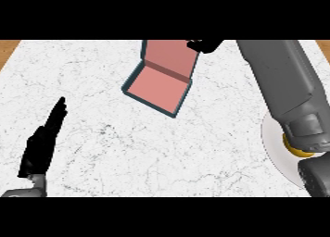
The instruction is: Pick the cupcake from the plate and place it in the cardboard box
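Right hand [203,45] shows only as a scrap of black at the view's top edge, so I cannot tell whether it is spread, closed or holding anything. The box [161,78] lies just beside it on its left, open and skewed on the counter [127,148], pink inside with a dark rim. The plate [274,155] is well behind the hand, back by the elbow and half hidden under the forearm [284,78]. A yellow bit peeking out there is a joint ring on the arm, not the cupcake. The pick is most likely already made and the hand is close to where it should be. To do it well, raise the forearm first so it does not knock the cupcake against the box. Then bring the hand over the box and come down from above. Keep it level and let go low inside the walls. Left hand [43,141] rests flat and straight, far off to the other side.
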Robot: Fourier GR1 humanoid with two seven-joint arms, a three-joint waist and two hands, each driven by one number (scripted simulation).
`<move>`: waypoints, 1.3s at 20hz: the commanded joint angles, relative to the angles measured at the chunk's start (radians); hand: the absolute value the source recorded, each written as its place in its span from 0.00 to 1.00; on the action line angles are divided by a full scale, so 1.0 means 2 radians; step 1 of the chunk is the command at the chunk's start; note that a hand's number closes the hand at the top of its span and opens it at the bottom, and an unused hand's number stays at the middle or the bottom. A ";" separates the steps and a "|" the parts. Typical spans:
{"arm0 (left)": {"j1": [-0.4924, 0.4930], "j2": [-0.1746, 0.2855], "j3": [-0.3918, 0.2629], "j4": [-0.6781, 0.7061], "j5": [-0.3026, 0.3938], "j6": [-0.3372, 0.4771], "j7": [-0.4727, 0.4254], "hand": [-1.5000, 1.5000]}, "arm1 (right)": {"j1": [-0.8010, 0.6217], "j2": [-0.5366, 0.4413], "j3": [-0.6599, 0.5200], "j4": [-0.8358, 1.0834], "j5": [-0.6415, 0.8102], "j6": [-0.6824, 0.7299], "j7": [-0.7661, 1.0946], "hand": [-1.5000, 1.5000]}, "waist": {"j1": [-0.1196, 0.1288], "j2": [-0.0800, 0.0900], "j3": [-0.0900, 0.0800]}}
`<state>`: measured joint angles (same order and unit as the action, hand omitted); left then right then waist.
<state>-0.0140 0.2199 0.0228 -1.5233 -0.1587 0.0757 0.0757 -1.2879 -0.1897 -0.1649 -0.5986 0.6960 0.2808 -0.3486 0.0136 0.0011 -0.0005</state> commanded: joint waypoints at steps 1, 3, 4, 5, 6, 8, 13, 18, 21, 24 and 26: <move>-0.008 -0.003 0.004 0.018 0.005 -0.007 -0.019 0.50 | -0.027 0.043 0.009 0.036 0.013 -0.036 0.030 1.00 | 0.007 0.003 0.000; -0.005 -0.015 -0.014 -0.004 -0.019 0.012 0.011 0.50 | -0.021 0.037 0.014 0.054 0.018 -0.027 0.023 1.00 | 0.006 0.003 0.000; -0.022 -0.022 -0.022 -0.008 -0.021 0.013 0.029 0.50 | -0.047 0.058 0.023 0.058 0.027 -0.028 0.053 1.00 | 0.007 0.003 0.000; 0.013 -0.016 -0.014 -0.001 -0.015 0.007 -0.010 0.50 | -0.032 0.062 0.024 0.078 0.033 -0.048 0.037 1.00 | 0.012 0.005 0.000; -0.012 -0.014 -0.012 0.011 -0.014 0.003 -0.009 0.50 | -0.050 0.078 0.020 0.087 0.033 -0.069 0.054 1.00 | 0.012 0.005 0.000; -0.027 -0.002 -0.010 -0.002 -0.010 -0.010 0.018 0.50 | -0.050 0.088 0.029 0.118 0.049 -0.086 0.050 1.00 | 0.019 0.009 0.000; 0.001 -0.011 -0.009 0.003 -0.013 -0.003 -0.014 0.50 | -0.059 0.085 0.019 0.169 0.051 -0.092 0.073 1.00 | 0.021 0.009 0.000; -0.009 -0.008 -0.012 -0.021 -0.006 -0.015 0.011 0.50 | -0.053 0.094 0.015 0.200 0.029 -0.123 0.062 0.00 | 0.029 0.010 0.000; -0.017 -0.007 -0.013 0.017 -0.013 -0.018 -0.023 0.50 | -0.056 0.095 0.007 0.213 0.008 -0.142 0.054 0.00 | 0.044 0.016 -0.001; -0.006 -0.009 -0.018 -0.011 -0.011 -0.019 -0.006 0.50 | -0.061 0.095 -0.038 0.199 -0.036 -0.155 0.050 0.00 | 0.040 0.013 0.000; -0.012 -0.013 -0.014 -0.003 -0.014 -0.010 -0.007 0.50 | -0.037 0.095 -0.069 0.186 -0.061 -0.175 0.027 0.00 | 0.027 0.012 0.000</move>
<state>-0.0418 0.1969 -0.0086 -1.5377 -0.1828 0.0493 0.0752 -1.3808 -0.0016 -0.2189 -0.2078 0.6585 -0.0160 -0.2663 0.0777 0.0259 -0.0004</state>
